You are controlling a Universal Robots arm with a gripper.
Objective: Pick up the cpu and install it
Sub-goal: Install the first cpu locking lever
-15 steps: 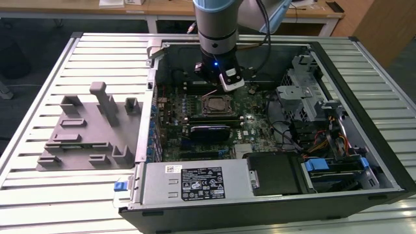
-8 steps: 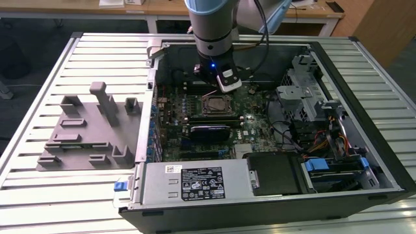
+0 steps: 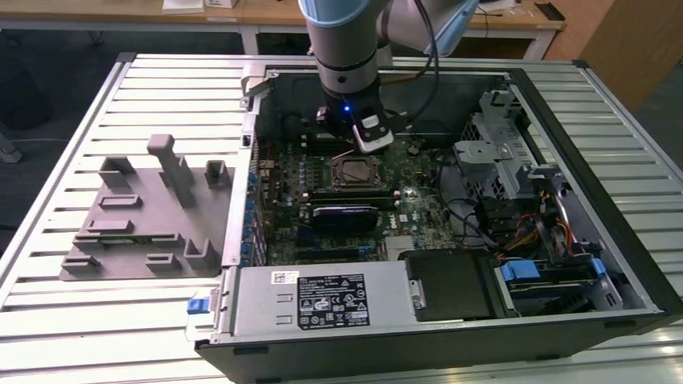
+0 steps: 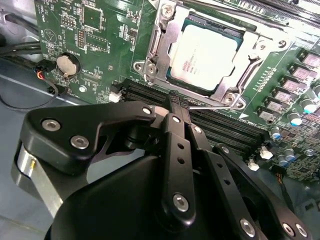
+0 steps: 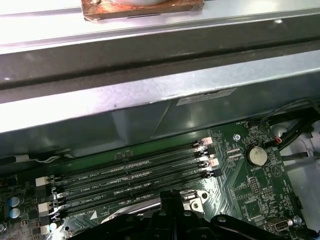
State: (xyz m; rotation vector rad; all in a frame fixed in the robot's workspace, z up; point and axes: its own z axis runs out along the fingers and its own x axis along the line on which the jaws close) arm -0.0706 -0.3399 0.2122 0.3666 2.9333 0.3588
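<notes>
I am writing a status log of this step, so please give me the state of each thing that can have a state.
cpu: seated in its socket, silver top facing up, not held.
socket frame: around the cpu, load plate down.
end effector: fingers shut together, empty, above the memory slots beside the socket.
memory slots: empty.
computer case: lying flat, side panel off.

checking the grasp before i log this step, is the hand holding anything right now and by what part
Nothing is held. The hand is shut with its fingertips together and empty, above the motherboard. The cpu lies in its socket, apart from the hand.
</notes>
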